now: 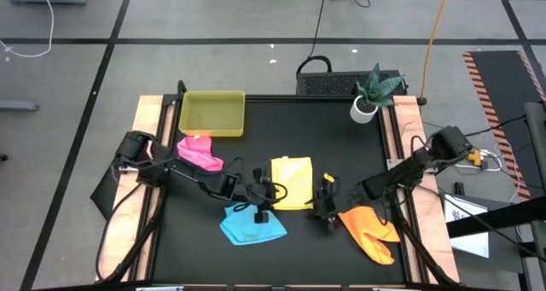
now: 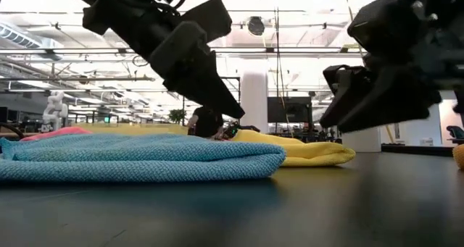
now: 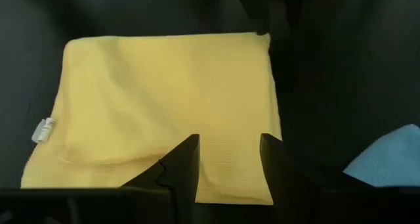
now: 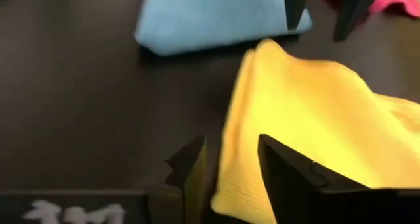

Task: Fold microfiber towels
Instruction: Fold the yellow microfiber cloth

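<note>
A folded yellow towel (image 1: 291, 182) lies flat at the table's middle. My left gripper (image 3: 230, 163) hovers open over the towel's left edge, its fingers clear of the cloth in the low view. My right gripper (image 4: 231, 166) stands open at the towel's right edge (image 4: 226, 178), also above the table (image 2: 362, 95). A folded sky-blue towel (image 1: 252, 225) lies in front of the left gripper. A pink towel (image 1: 200, 153) lies crumpled at the left. An orange towel (image 1: 371, 231) lies bunched at the front right.
A yellow-green tray (image 1: 212, 113) sits at the far left of the black table top. A small potted plant (image 1: 370, 93) stands at the far right corner. Bare table lies between the towels and along the near edge.
</note>
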You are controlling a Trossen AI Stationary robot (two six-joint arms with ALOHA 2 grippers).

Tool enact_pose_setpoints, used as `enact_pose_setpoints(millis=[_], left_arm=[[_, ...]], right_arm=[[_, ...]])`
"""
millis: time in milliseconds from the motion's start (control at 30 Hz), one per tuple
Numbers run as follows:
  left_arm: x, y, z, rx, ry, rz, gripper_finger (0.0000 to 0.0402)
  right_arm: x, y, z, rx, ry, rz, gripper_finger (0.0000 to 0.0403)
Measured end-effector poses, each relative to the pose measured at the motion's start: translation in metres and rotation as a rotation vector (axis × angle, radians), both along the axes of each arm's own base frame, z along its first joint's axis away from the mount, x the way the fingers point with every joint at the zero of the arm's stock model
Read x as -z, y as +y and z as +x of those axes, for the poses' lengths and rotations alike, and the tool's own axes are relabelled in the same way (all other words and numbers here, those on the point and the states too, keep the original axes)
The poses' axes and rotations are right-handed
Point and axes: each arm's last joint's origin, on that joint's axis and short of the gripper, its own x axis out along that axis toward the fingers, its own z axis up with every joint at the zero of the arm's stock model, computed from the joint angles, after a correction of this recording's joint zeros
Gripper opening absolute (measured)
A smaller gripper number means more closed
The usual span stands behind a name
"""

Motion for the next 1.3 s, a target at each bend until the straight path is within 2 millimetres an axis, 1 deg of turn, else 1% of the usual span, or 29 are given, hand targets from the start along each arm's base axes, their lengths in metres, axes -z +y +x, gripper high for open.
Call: enact_pose_setpoints(millis=[100,167,400,533,667,733,800,900,1067,1167,1300], left_arm=[[0.002,0.001,-0.001,-0.001,0.018,0.005,0.0163],[0.002,0.0,0.0,-0.001,0.01,0.003,0.0163],[0.002,0.001,-0.001,-0.001,0.015,0.005,0.0163],[0.002,0.001,0.0,-0.001,0.014,0.004,0.0163],[0.002,0.001,0.0,-0.001,0.014,0.004,0.0163],[0.002,0.001,0.0,-0.001,0.014,0.005,0.0163],[0.002,0.001,0.0,0.0,0.014,0.005,0.0163],[0.002,0.001,0.0,0.0,0.014,0.005,0.0163],[0.002,0.001,0.0,-0.001,0.014,0.004,0.0163],[0.002,0.001,0.0,-0.001,0.013,0.004,0.0163],[0.002,0.001,0.0,-0.002,0.013,0.004,0.0163]], right_arm=[[0.002,0.003,-0.001,0.05,0.026,-0.086,0.0138],[0.002,0.003,-0.001,0.056,0.027,-0.093,0.013],[0.007,0.001,-0.005,0.033,0.097,-0.12,0.0068],[0.007,0.003,-0.005,0.008,0.096,-0.096,0.0047],[0.004,0.004,-0.003,0.001,0.066,-0.092,0.0045],[0.001,0.005,-0.001,0.001,0.029,-0.074,0.005],[0.001,0.005,-0.001,0.004,0.029,-0.069,0.006],[0.004,0.004,-0.001,0.033,0.045,-0.043,0.0077],[0.016,0.003,0.0,0.034,0.093,-0.079,0.0094],[0.022,0.002,0.0,0.074,0.101,-0.107,0.0084],[0.022,0.001,0.0,0.1,0.093,-0.126,0.004]])
